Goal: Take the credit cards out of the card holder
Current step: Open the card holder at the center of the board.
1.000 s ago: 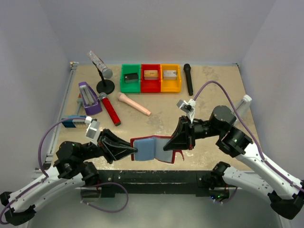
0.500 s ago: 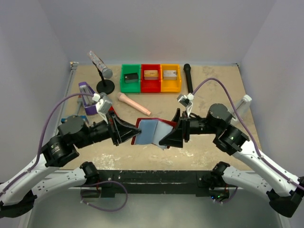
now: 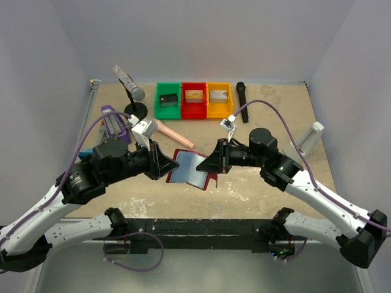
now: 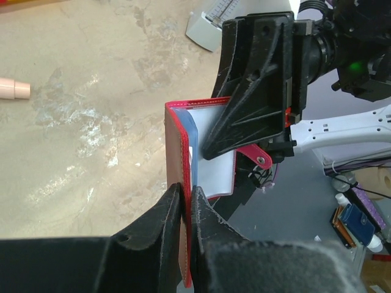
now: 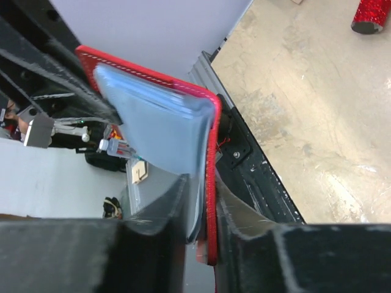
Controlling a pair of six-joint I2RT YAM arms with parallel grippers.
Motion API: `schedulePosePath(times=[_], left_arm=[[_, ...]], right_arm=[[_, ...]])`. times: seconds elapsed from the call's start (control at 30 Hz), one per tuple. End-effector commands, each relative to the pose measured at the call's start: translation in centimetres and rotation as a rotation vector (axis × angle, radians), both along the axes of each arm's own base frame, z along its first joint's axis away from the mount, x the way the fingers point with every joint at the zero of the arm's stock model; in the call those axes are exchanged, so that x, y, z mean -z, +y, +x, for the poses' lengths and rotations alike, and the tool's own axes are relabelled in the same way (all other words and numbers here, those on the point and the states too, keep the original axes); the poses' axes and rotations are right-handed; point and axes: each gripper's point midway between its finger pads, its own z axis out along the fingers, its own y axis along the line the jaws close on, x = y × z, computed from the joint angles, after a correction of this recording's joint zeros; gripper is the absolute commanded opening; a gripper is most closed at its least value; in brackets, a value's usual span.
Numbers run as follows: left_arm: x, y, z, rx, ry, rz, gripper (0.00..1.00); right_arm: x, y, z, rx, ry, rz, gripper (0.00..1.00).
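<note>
The dark red card holder [image 3: 188,168] hangs open in the air between both grippers, its pale blue-grey inner pockets facing up. My left gripper [image 3: 167,168] is shut on its left edge; in the left wrist view the gripper [image 4: 185,194] pinches the red rim of the holder [image 4: 215,166], whose little red tab [image 4: 257,155] hangs by the right gripper. My right gripper [image 3: 206,167] is closing on its right edge; in the right wrist view the gripper [image 5: 204,186] closes around the holder [image 5: 160,119]. No credit card shows apart from the pockets.
Green [image 3: 167,101], red [image 3: 194,101] and yellow [image 3: 220,101] bins stand at the back. A black microphone [image 3: 242,101] lies beside them, a pink cylinder [image 3: 174,132] nearer. A glittery microphone on a stand [image 3: 132,93] and a purple object [image 3: 113,124] sit at the left. A white object [image 3: 311,138] is at the right.
Both grippers have carried the card holder away from the near edge toward the table's middle. The holder has tilted and folded narrower between them.
</note>
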Motion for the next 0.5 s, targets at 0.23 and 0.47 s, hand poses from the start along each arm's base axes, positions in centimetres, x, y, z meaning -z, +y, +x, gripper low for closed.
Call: schedulePosePath(times=[0.23, 0.47], left_arm=[[-2.57, -0.61, -0.47, 0.041, -0.037, -0.054, 0.00], [-2.91, -0.88, -0.84, 0.066, -0.046, -0.082, 0.05]], right_arm=[[-0.12, 0.09, 0.77, 0.029, 0.001, 0.032, 0.00], [-0.01, -0.10, 0.68, 0.024, -0.002, 0.035, 0.00]])
